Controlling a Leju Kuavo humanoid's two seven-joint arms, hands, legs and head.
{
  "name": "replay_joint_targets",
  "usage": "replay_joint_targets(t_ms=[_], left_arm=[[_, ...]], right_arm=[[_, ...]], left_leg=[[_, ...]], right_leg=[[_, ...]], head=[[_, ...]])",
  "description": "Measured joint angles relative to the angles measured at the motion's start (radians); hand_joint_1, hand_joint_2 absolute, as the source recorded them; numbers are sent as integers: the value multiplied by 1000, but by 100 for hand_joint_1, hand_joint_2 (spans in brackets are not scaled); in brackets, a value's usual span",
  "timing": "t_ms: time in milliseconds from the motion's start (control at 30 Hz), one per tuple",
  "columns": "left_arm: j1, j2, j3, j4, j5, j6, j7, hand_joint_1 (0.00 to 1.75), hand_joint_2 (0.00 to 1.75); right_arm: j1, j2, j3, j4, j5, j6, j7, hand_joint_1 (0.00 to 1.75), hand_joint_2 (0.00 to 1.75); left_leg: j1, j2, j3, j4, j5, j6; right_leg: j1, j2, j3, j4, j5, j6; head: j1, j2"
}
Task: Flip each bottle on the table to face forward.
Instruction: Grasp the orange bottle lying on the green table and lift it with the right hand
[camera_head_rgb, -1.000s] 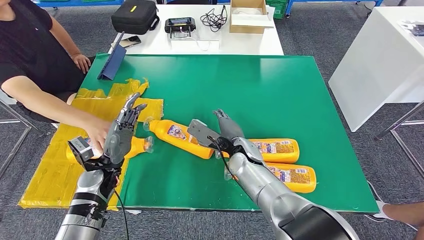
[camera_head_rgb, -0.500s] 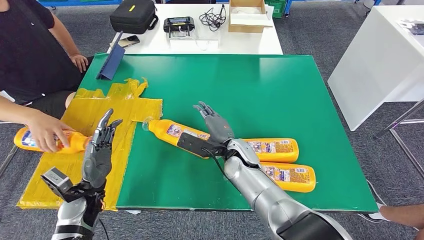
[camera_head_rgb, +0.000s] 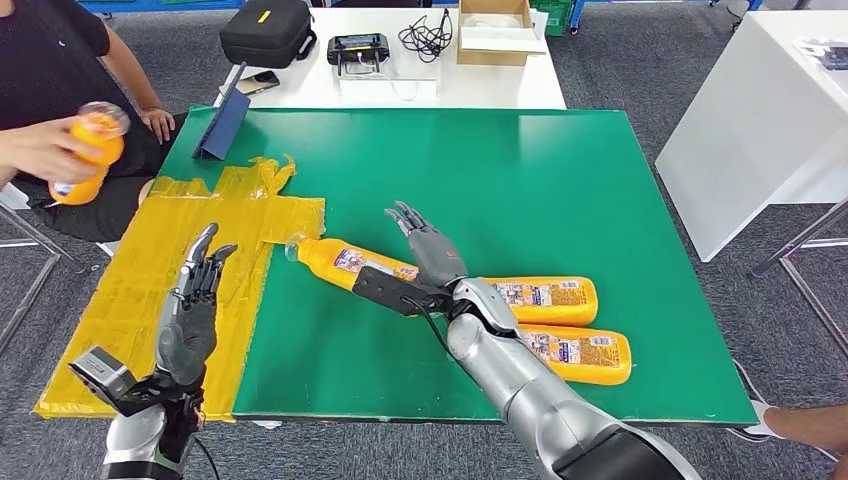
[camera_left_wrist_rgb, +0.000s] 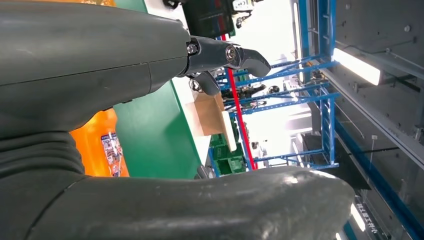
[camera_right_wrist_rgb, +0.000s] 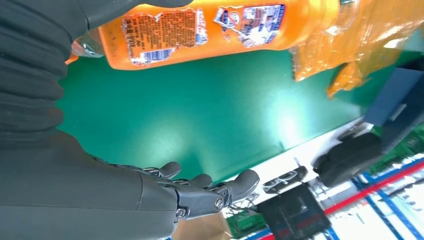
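Note:
Three orange bottles lie on the green table (camera_head_rgb: 560, 190). One bottle (camera_head_rgb: 335, 261) lies slantwise in the middle with its cap toward the yellow sheet. The other two (camera_head_rgb: 548, 297) (camera_head_rgb: 590, 353) lie side by side at the front right. My right hand (camera_head_rgb: 432, 250) hovers open over the base end of the slanted bottle (camera_right_wrist_rgb: 200, 25), fingers stretched out and holding nothing. My left hand (camera_head_rgb: 193, 310) is open above the yellow sheet at the front left, fingers straight. A person at the far left holds a fourth orange bottle (camera_head_rgb: 87, 150) up off the table.
A crumpled yellow plastic sheet (camera_head_rgb: 130, 290) covers the table's left side. A blue folder (camera_head_rgb: 225, 125) stands at the far left corner. Behind is a white table with a black bag (camera_head_rgb: 270, 30), a controller (camera_head_rgb: 360, 48) and a cardboard box (camera_head_rgb: 495, 30). Another white table (camera_head_rgb: 770, 120) stands to the right.
The person lifted the orange bottle from the yellow sheet's left edge up toward their body. My left hand shifted slightly; my right hand stayed over the slanted bottle.

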Motion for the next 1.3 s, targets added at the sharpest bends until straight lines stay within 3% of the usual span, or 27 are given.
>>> replay_joint_targets(t_ms=[167, 433, 500, 567, 667, 733, 833, 1000, 1133, 1300], left_arm=[[76, -17, 59, -65, 5, -14, 0, 0, 0], [88, -19, 70, -74, 7, -19, 0, 0, 0], [104, -27, 89, -91, 11, -43, 0, 0, 0], [141, -59, 156, -131, 17, -103, 0, 0, 0], [187, -158, 385, -217, 30, -260, 0, 0, 0], [186, -197, 486, -241, 35, -325, 0, 0, 0], [176, -220, 553, -248, 31, -356, 0, 0, 0], [164, -242, 603, -249, 29, -360, 0, 0, 0], [161, -249, 636, -249, 41, -369, 0, 0, 0], [161, -254, 665, -249, 56, -378, 0, 0, 0]], right_arm=[[122, -74, 25, -234, 36, 20, -48, 0, 175], [140, -88, 28, -271, 39, 26, -48, 0, 175], [180, -116, 34, -351, 49, 38, -46, 0, 175], [287, -203, 53, -552, 72, 73, -47, 0, 175], [545, -462, 99, -893, 105, 149, -64, 0, 175], [653, -561, 94, -979, 128, 102, -67, 0, 175], [728, -604, 54, -1050, 156, 60, -54, 0, 175], [786, -652, 3, -1127, 152, 118, -45, 0, 175], [826, -726, -52, -1178, 125, 174, -19, 0, 175], [863, -786, -137, -1217, 132, 185, 16, 0, 175]], left_leg=[[0, 0, -1, 0, -1, 0], [0, 0, -1, 0, -1, 0], [0, 0, -1, 0, -1, 1], [0, -2, -2, 0, -2, 2], [-1, -3, -3, 0, -5, 4], [-1, -3, -3, 0, -5, 5], [0, 0, -3, 0, -6, 5], [0, 0, -2, 0, -6, 5], [-1, 0, -1, 0, -5, 5], [-1, 0, -1, 0, -6, 5]], right_leg=[[0, 0, -1, 0, 0, 0], [0, 0, -1, -1, 0, 0], [0, -1, -1, -1, 0, 0], [0, -1, -1, -2, 0, 0], [-1, -2, 0, -4, -1, 1], [-1, -2, 0, -4, -1, 1], [0, -1, 0, -4, -1, 1], [0, -1, 0, -4, 0, 0], [0, -1, 1, -4, 0, 0], [-1, -1, 1, -5, -1, 1]], head=[[0, 0], [0, 0], [0, 0], [0, 0], [0, 0], [0, 0], [-1, 0], [0, 0], [0, 0], [0, 0]])
